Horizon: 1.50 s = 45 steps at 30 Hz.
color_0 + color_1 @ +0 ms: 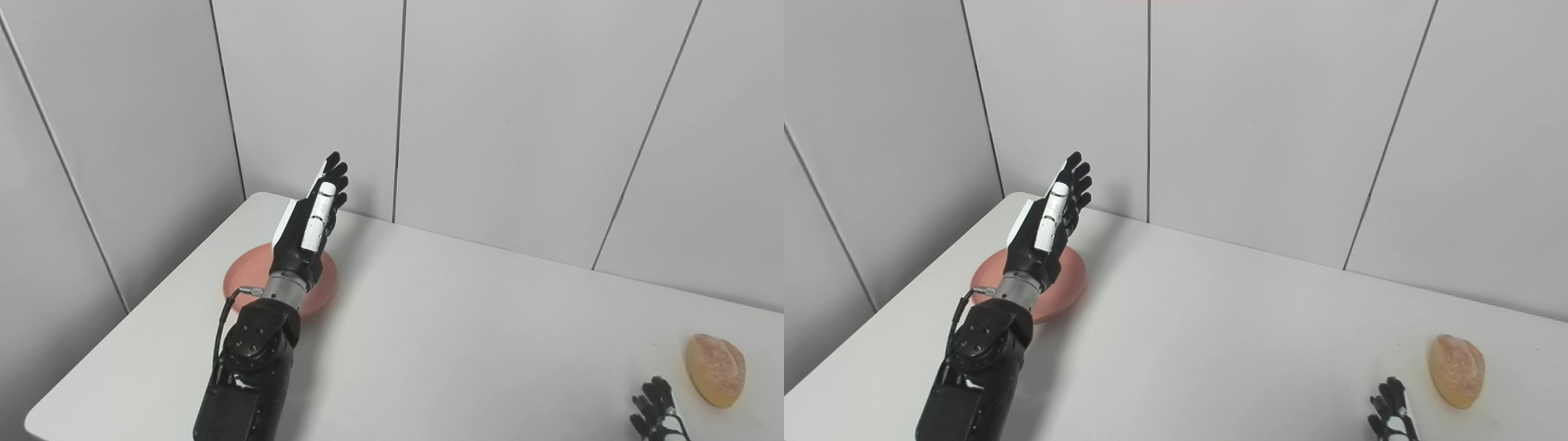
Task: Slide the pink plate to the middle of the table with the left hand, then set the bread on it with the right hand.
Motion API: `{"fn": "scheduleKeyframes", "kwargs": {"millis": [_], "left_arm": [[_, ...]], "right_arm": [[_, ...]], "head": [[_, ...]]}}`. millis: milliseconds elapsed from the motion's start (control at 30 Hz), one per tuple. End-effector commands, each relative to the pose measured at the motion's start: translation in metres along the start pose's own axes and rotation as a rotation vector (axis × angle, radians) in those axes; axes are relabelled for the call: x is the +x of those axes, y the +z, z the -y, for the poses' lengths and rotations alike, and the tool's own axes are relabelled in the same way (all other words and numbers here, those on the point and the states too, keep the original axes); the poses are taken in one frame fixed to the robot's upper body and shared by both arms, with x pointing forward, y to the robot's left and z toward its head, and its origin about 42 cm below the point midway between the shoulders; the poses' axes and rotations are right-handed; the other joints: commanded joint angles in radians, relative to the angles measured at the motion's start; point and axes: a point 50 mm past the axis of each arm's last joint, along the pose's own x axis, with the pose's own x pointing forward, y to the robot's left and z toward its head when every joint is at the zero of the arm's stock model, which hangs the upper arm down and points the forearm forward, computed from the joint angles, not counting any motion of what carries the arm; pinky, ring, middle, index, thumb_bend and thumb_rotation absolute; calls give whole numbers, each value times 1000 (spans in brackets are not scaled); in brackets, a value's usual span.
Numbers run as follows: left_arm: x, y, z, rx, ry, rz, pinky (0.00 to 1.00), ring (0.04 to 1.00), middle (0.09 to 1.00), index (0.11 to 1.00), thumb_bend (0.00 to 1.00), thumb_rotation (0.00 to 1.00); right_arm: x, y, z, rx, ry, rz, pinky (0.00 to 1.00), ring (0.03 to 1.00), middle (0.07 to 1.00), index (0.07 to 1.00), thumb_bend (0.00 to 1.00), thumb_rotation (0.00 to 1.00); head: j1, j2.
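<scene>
The pink plate (245, 278) lies on the white table (465, 331) near its far left corner, partly hidden behind my left wrist. My left hand (312, 220) is raised above the plate, open, fingers straight and pointing toward the back wall, holding nothing. The bread (715, 369), a golden oval roll, lies near the table's right edge. My right hand (656, 410) shows only its fingertips at the bottom edge, just left of the bread and apart from it; its fingers are apart and it holds nothing. The plate (1069, 285) and bread (1456, 370) also show in the right eye view.
Grey wall panels (502, 122) stand close behind the table and along its left side. The table's left edge (141, 312) runs diagonally just beyond the plate.
</scene>
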Motion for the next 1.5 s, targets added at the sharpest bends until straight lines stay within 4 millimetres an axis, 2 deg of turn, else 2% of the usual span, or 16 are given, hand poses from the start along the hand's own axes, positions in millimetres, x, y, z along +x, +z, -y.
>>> {"fn": "scheduleKeyframes", "kwargs": {"millis": [0,367,633,867,1333,1467], "left_arm": [[17,23,-4,-8,-8,61,1000,1000,1000,998,481,1000],[27,23,-41,-17,59,27,975,978,985,976,467,1000],[35,20,-64,-37,70,-5,997,978,978,957,445,1000],[44,21,-90,-13,119,-18,977,977,973,953,456,1000],[50,17,-133,-11,206,-45,981,938,939,930,457,1000],[49,16,-142,-32,227,-49,999,957,954,943,449,1000]], "right_arm": [[3,9,3,1,9,28,1000,1000,1000,1000,158,1000],[4,10,3,-4,8,31,1000,1000,1000,1000,137,1000],[3,11,4,-8,7,30,1000,1000,1000,1000,157,1000],[2,11,5,-13,11,34,1000,1000,1000,1000,158,1000],[2,11,7,-9,7,32,1000,1000,1000,1000,161,1000],[1,11,8,-13,7,33,1000,1000,1000,1000,156,1000]], "head": [[1,1],[7,4],[15,5],[18,5],[32,0],[35,1]]}}
